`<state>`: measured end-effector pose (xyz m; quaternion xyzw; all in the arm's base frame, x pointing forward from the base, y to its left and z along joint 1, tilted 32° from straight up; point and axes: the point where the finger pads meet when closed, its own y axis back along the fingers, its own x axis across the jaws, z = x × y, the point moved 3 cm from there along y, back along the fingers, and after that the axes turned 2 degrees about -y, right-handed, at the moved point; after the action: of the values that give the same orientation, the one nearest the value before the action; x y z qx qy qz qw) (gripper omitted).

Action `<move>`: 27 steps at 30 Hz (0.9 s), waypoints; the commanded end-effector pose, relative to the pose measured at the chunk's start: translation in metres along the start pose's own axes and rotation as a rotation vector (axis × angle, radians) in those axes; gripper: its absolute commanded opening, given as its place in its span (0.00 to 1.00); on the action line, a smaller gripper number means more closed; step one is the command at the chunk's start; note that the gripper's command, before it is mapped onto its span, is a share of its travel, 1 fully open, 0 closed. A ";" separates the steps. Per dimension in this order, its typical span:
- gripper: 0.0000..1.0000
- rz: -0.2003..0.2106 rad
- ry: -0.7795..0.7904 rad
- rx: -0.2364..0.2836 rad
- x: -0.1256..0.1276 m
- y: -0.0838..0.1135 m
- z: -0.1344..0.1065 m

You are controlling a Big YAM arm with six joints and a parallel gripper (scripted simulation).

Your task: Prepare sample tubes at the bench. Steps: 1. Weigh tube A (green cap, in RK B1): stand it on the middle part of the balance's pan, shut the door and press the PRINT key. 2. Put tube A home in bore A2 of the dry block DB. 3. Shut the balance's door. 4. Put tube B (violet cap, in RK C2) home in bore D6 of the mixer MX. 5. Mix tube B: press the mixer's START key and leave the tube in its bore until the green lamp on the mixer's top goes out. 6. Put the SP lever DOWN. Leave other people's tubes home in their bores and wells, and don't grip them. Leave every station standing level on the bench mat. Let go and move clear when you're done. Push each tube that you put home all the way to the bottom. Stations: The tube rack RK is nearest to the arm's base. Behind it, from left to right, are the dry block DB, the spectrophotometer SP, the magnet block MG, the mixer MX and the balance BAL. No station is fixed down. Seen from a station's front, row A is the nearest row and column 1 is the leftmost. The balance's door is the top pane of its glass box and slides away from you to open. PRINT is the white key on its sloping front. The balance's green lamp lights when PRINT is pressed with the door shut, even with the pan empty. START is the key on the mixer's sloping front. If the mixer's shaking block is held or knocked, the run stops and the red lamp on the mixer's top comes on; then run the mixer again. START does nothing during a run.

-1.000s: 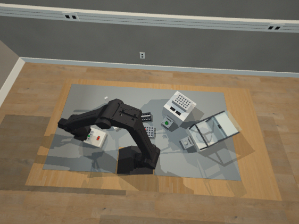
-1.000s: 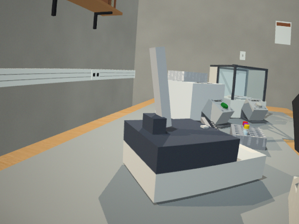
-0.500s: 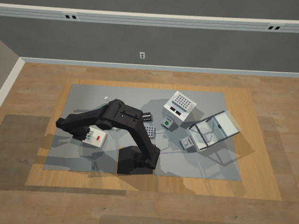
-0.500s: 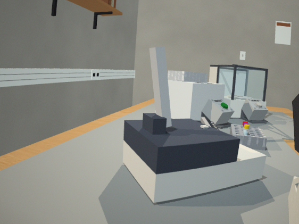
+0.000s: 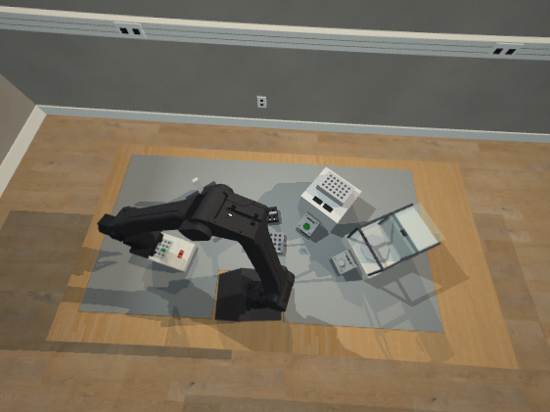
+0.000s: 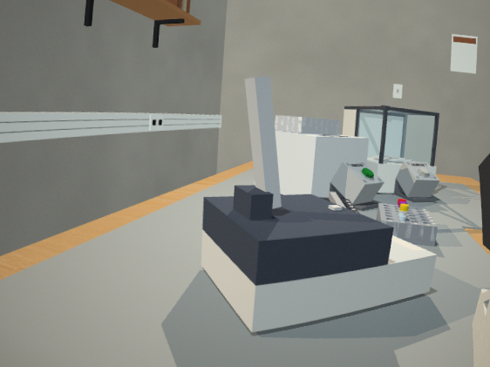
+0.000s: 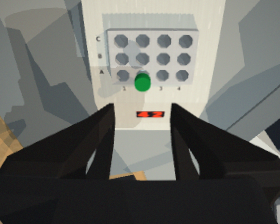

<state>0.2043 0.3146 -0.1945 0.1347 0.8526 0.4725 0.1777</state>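
Note:
Green-capped tube A (image 5: 163, 250) (image 7: 142, 82) stands at A2 of the dry block (image 5: 187, 256) (image 7: 207, 92); its depth is unclear. My gripper (image 7: 142, 111) is open and empty above the block's front, the cap ahead between the finger lines. Violet cap of tube B (image 6: 403, 204) shows partly behind a yellow cap in the rack (image 5: 279, 243) (image 6: 414, 232). The balance (image 5: 370, 248) (image 6: 384, 175) has its door pane (image 5: 422, 226) slid back. The mixer (image 5: 333, 194) (image 6: 296, 162) shows no lit lamp. A tall grey bar (image 6: 263, 145) stands nearly upright on the spectrophotometer (image 6: 305, 236).
The magnet block (image 5: 274, 215) sits behind the rack. The mixer's console with green START key (image 5: 306, 226) (image 6: 368, 173) and the balance's console with PRINT key (image 5: 342, 263) (image 6: 423, 173) stand in front of their stations. My arm spans over the spectrophotometer and the mat's left half.

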 end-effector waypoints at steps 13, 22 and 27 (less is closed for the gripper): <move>0.36 0.000 -0.004 -0.022 -0.001 0.011 0.009; 0.36 0.000 -0.004 -0.022 -0.001 0.011 0.009; 0.36 0.000 -0.004 -0.022 -0.001 0.011 0.009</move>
<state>0.2035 0.3131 -0.1933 0.1350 0.8541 0.4701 0.1769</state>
